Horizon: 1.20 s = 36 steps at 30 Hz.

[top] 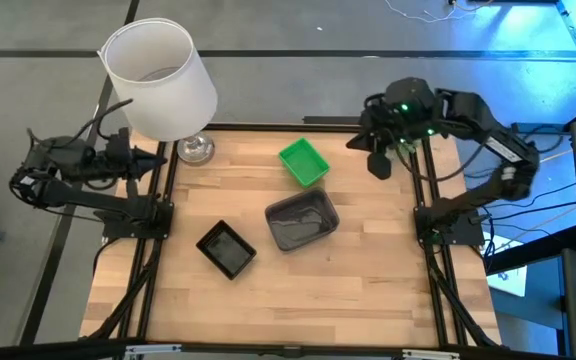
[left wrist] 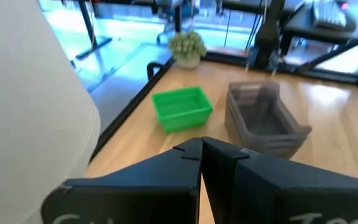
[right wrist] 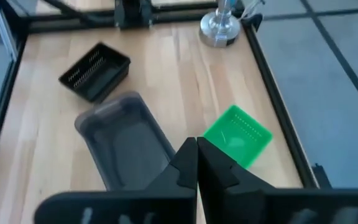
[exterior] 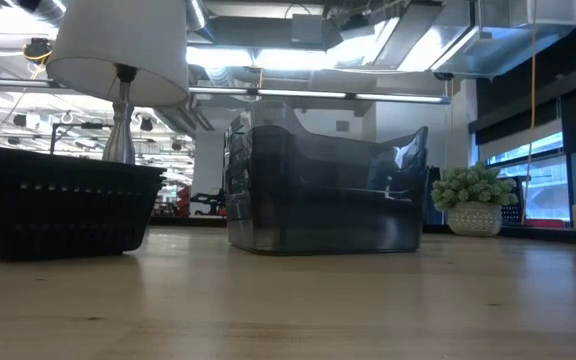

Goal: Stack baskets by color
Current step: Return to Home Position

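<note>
Three baskets rest flat on the wooden table. A green basket (top: 303, 161) sits toward the far side, a smoky grey basket (top: 301, 221) in the middle, and a black basket (top: 227, 248) nearer the front left. My left gripper (top: 161, 156) is shut and empty, raised over the table's far left edge by the lamp. My right gripper (top: 378, 163) is shut and empty, raised near the far right corner. In the wrist views the shut fingers (left wrist: 201, 163) (right wrist: 196, 163) hold nothing, with the green basket (left wrist: 181, 108) (right wrist: 238, 135) and the grey basket (left wrist: 263, 118) (right wrist: 126, 143) beyond them.
A white lampshade (top: 160, 78) on a silver base (top: 195, 149) stands at the far left corner, close to my left gripper. A round green plant ball (exterior: 474, 199) in a pot stands on the table's far right corner. Black frame rails (top: 154, 262) run along both side edges.
</note>
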Available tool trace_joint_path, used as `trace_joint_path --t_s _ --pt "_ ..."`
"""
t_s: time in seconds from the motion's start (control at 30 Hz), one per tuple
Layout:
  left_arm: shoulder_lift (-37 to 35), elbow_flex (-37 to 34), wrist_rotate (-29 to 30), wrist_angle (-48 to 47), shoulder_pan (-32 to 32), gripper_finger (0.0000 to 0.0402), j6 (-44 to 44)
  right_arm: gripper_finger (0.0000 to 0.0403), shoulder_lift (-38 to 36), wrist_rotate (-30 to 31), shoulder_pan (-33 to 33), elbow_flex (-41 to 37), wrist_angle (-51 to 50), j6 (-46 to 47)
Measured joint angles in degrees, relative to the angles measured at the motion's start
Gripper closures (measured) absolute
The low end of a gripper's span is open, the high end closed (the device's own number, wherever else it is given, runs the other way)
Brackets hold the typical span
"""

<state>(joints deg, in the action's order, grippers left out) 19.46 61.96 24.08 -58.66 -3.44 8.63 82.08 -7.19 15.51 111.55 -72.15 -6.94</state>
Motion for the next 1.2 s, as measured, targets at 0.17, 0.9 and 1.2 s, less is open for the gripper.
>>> trace_joint_path --t_s 0.17,0.9,1.2 --pt "-7.31 -5.79 -0.02 4.42 0.02 0.0401 -0.04 0.0403 -10.36 0.04 0.0 -16.7 12.75 4.62" --pt "-19.23 -10.86 0.31 10.72 0.06 0.0402 -2.79 0.0403 -50.44 4.73 0.02 -61.55 36.32 19.1" --pt "-19.21 -13.02 -0.02 13.01 0.04 0.0401 -2.76 0.0403 -69.55 8.0 0.0 -72.26 37.58 20.24"
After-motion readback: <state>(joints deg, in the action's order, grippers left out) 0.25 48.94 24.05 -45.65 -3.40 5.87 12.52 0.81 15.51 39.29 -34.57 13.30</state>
